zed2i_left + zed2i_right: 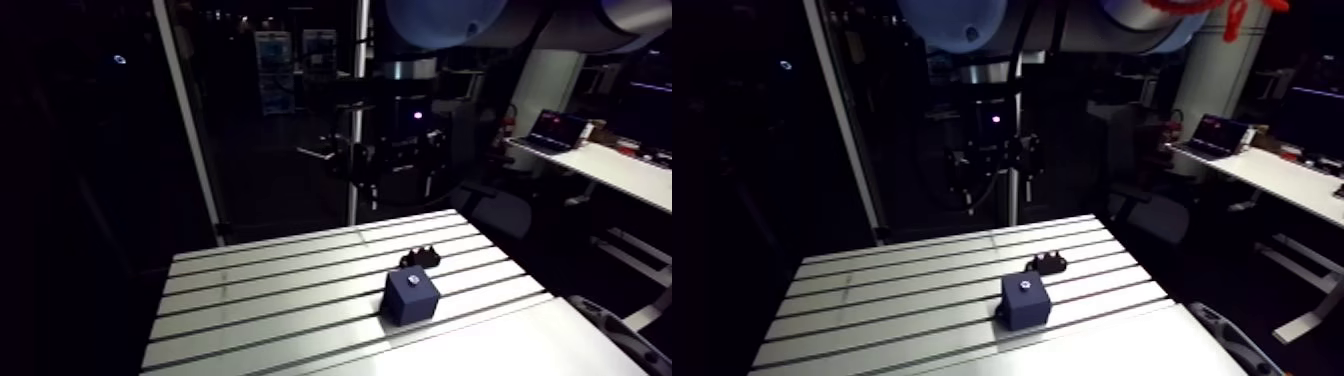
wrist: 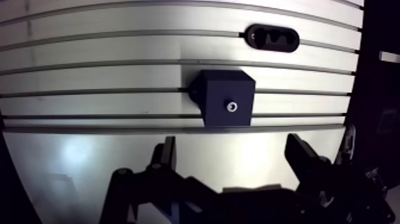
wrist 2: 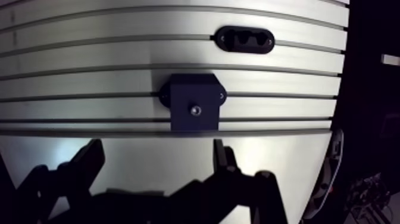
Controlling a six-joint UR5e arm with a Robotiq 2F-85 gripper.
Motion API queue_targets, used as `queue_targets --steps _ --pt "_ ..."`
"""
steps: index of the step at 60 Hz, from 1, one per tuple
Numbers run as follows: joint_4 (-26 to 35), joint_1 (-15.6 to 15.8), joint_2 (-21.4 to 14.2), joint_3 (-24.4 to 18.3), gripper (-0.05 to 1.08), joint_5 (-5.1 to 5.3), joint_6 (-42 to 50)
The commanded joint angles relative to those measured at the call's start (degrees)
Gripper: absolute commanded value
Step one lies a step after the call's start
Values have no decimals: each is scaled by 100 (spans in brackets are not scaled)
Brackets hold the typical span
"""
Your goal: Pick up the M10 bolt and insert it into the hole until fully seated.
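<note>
The claw point(image 2: 232, 149) is hanging wide open above the worktop point(image 2: 89, 77). Its two dark fingers point(image 2: 166, 158) are standing well apart, and they are gripping nothing and touching nothing. Between them we are seeing only bare aluminium.

Ahead of the claw, roughly in line with the gap between its fingers, a dark blue block point(image 2: 225, 98) is sitting on the slotted worktop, well clear of both fingertips. At the middle of the block's upper face a small round silvery spot is shining. We are reading it as the head of the M10 bolt point(image 2: 231, 106) resting in the hole point(image 3: 195, 110). It is looking low and close to the face, but we cannot tell whether it is fully down. The shank is not showing.

Farther ahead of the claw, beyond the block and a little to one side, a black oval holder point(image 2: 272, 38) is lying flat along one of the slots. It has two dark round recesses. It is lying near the block, with a strip of worktop showing between them.

In the arm view the claw is hanging high above the worktop, well apart from the block.
</note>
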Motion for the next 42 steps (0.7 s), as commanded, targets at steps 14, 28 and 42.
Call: queue_targets --steps 14,28,42 --pt "845 782 265 -1010 0 335 836" --pt "1027 782 232 -1177 0 397 830" --pt "1564 746 198 -1520 1 387 768"
